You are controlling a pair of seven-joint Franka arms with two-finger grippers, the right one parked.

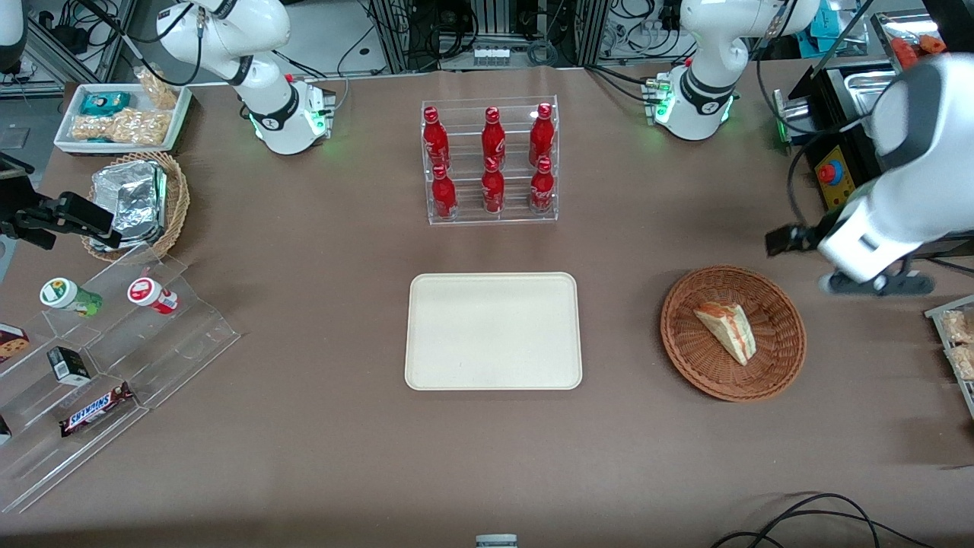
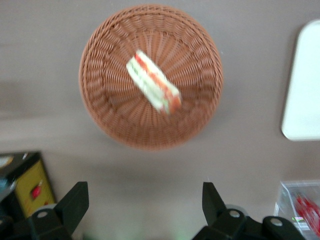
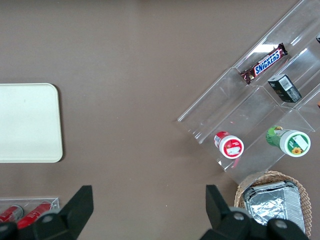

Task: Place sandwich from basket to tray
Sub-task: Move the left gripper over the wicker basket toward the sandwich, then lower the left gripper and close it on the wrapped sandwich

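One sandwich (image 1: 727, 330) lies on its side in the middle of the round reddish-brown basket (image 1: 784, 358), a loose, uncovered resting place that leaves the wedge open to a grasp from above. The cream tray (image 1: 493, 331) sits flat on the bench (image 1: 319, 426) beside the basket, toward the parked arm's end, and it carries nothing, so the transfer looks not yet begun.

The gripper (image 2: 145, 205) hangs above the bench, off the basket's rim and farther from the front camera than the basket. Its two dark fingers (image 2: 75, 202) stand wide apart with nothing between them. In the wrist view the sandwich (image 2: 152, 81) shows whole and well apart from the fingertips, with bare basket weave (image 2: 115, 45) all around it.

Judging from this, the arm is at the approach stage: the gripper needs to travel over the basket's middle and descend so the jaws straddle the wedge across its thin faces. The bread looks soft, so a hard squeeze could crush it.
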